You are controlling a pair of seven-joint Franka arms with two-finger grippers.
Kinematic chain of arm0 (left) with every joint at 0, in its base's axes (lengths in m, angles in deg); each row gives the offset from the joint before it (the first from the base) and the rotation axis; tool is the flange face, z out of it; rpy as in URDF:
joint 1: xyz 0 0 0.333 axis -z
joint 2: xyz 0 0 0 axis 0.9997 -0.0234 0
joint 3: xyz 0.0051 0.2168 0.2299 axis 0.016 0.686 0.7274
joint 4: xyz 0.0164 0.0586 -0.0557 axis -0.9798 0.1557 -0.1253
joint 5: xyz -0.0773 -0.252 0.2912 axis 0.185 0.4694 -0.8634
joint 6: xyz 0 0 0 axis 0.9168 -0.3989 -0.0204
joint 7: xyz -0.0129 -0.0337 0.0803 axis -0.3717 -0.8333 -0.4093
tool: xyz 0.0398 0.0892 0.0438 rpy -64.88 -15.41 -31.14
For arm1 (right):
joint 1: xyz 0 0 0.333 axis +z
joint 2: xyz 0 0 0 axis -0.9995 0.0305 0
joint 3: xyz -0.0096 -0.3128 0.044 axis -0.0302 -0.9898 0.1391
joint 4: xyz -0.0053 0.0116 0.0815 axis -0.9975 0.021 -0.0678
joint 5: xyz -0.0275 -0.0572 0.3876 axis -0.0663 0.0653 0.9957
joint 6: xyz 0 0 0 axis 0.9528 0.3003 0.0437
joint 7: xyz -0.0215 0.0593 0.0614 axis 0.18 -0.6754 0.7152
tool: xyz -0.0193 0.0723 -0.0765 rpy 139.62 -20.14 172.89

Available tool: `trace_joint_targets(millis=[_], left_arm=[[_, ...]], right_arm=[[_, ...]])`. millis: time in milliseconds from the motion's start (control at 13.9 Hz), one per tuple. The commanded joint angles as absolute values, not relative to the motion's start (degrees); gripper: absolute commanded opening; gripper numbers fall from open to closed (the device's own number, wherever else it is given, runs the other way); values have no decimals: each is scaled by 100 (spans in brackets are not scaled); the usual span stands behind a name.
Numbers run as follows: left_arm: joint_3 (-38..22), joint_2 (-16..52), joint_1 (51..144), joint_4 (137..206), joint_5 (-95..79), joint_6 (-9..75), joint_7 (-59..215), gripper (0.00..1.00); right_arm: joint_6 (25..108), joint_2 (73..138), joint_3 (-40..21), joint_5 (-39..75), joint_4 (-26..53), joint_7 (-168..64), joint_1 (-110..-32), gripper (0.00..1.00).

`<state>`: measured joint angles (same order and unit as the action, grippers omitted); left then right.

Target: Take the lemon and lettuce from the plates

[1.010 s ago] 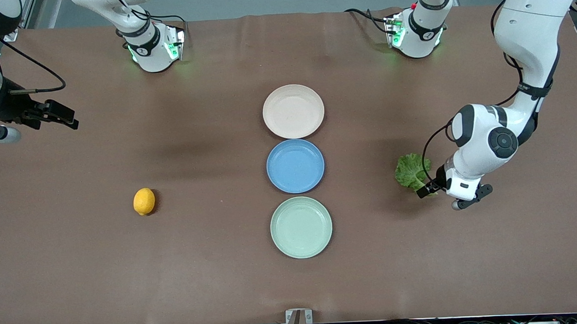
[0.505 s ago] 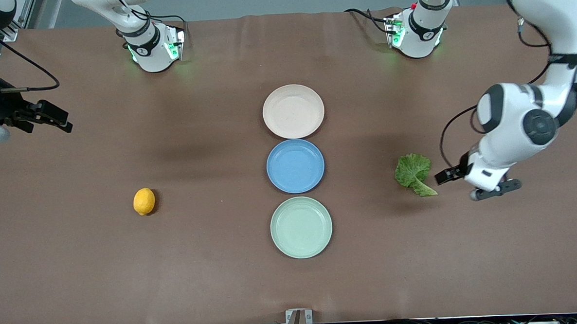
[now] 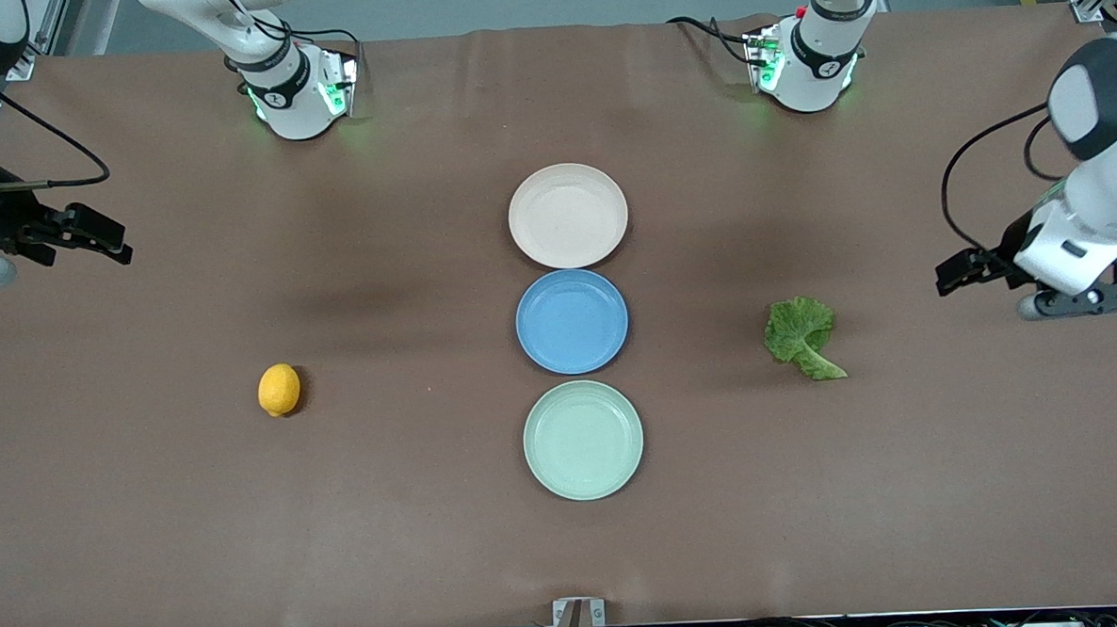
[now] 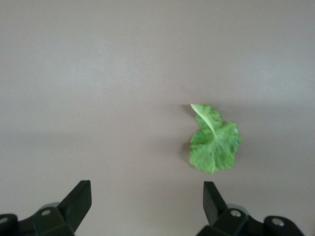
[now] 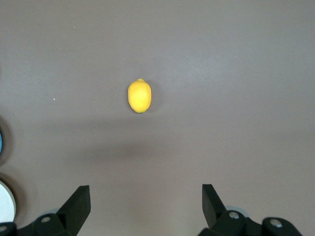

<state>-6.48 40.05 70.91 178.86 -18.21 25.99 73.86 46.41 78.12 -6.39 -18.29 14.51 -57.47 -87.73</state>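
Observation:
The lemon (image 3: 279, 390) lies on the bare table toward the right arm's end; it also shows in the right wrist view (image 5: 140, 96). The lettuce (image 3: 800, 336) lies on the bare table toward the left arm's end; it also shows in the left wrist view (image 4: 213, 141). The beige-pink plate (image 3: 567, 215) and the mint green plate (image 3: 583, 439) are both empty. My left gripper (image 3: 955, 273) is open and empty, raised over the table at the left arm's end. My right gripper (image 3: 103, 241) is open and empty, raised over the right arm's end.
An empty blue plate (image 3: 572, 320) sits between the two task plates in one row at the table's middle. Both arm bases (image 3: 299, 94) stand along the table edge farthest from the front camera.
My left gripper moved off from the lettuce's stem end and rose away toward the left arm's end of the table. The lettuce stays where it lay. My right gripper drifted slightly outward.

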Motion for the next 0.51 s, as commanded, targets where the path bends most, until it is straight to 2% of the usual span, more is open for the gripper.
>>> trace_joint_targets(millis=[0,216,433], left_arm=[[-662,3982,7073,16951,-1696,1643,7241,100],[-662,4069,7073,16422,-1696,991,7232,100],[-426,4245,7265,16351,-1486,946,7232,100]], right_arm=[[4636,7831,-595,-1881,1393,-5743,-8807,100],[4671,7822,-595,-1872,1402,-5743,-8799,100],[4662,7796,-586,-1881,1428,-5734,-8772,100]])
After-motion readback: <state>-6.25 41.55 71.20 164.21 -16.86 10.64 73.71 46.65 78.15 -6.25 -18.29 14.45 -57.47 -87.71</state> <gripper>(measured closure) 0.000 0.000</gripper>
